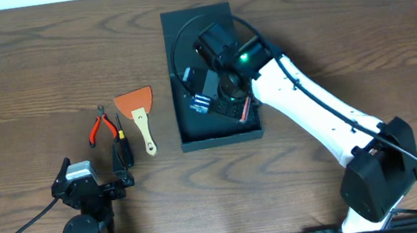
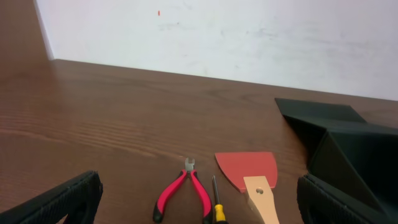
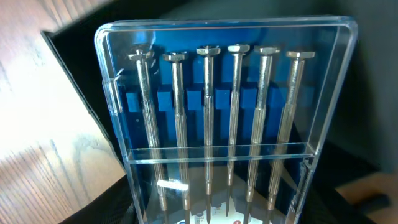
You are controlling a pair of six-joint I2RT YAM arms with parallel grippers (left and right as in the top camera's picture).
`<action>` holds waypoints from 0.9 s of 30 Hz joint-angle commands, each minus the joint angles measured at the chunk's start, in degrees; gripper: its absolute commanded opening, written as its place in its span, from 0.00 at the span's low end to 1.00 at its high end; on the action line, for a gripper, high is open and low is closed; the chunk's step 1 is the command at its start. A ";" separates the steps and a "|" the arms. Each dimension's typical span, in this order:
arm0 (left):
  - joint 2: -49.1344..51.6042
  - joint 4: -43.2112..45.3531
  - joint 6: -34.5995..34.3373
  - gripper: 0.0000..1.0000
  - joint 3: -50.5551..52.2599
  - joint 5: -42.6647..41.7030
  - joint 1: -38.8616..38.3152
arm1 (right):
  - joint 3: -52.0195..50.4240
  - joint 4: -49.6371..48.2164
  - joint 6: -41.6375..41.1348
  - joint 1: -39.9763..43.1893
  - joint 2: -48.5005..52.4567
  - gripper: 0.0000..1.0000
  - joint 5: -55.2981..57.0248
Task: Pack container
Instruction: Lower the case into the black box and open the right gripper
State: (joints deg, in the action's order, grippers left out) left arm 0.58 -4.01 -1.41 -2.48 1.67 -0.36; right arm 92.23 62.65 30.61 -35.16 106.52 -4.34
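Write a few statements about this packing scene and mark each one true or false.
1. The red-handled pliers lie on the table, outside the container. True.
2. The left gripper is clamped on the scraper. False: its jaws stand open with nothing between them, and the scraper lies on the table.
3. The right gripper holds a clear case of six small screwdrivers over the container. True.
4. The scraper has a blue blade. False: the blade is orange-red, on a pale wooden handle.
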 commanded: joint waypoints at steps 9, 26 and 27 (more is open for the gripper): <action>-0.35 -0.98 0.74 0.99 1.73 0.24 0.31 | -6.51 -4.57 2.93 -0.39 0.44 0.35 -3.04; -0.35 -0.98 0.76 0.99 1.73 0.24 0.28 | -7.39 -6.60 8.55 -0.39 0.46 0.35 -3.65; -0.35 -0.98 0.76 0.98 1.73 0.24 0.31 | -7.39 -6.58 8.79 -0.39 0.48 0.35 -3.65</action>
State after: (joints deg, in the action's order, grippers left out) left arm 0.58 -4.01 -1.41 -2.48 1.67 -0.36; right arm 85.03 56.25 37.15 -35.16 106.52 -6.92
